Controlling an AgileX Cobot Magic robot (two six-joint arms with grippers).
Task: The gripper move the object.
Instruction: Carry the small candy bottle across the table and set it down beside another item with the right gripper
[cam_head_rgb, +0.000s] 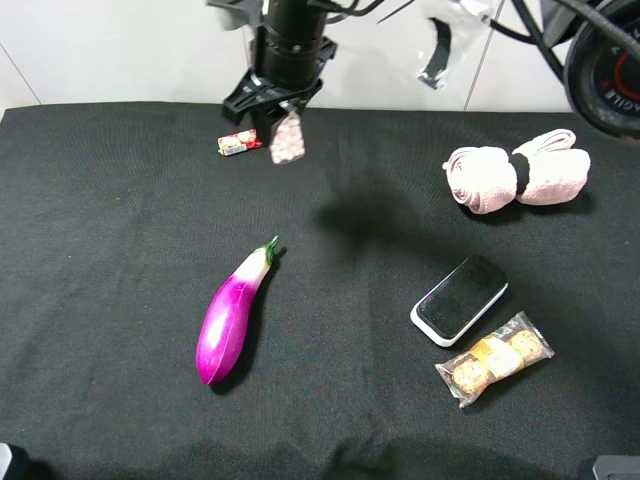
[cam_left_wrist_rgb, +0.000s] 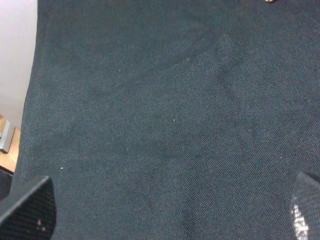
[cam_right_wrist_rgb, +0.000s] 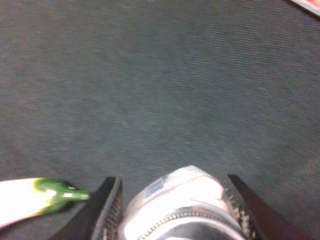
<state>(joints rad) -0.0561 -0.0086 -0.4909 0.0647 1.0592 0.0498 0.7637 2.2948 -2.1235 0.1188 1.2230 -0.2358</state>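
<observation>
My right gripper (cam_head_rgb: 278, 108) hangs from the thick black arm at the back of the table and is shut on the small plastic packet with a pale pink-and-white pattern (cam_head_rgb: 286, 140), holding it in the air above the black cloth. In the right wrist view the packet (cam_right_wrist_rgb: 180, 197) sits between the two black fingers (cam_right_wrist_rgb: 107, 207), serrated edge toward the camera. My left gripper (cam_left_wrist_rgb: 167, 212) is open and empty over bare black cloth; only its two fingertips show at the frame's corners. It does not show in the exterior view.
A red-and-white candy roll (cam_head_rgb: 238, 143) lies just left of the held packet. A purple eggplant (cam_head_rgb: 232, 315) lies mid-left, its green stem in the right wrist view (cam_right_wrist_rgb: 57, 192). A phone (cam_head_rgb: 460, 298), a biscuit pack (cam_head_rgb: 496, 357) and a rolled pink towel (cam_head_rgb: 515, 172) lie on the right.
</observation>
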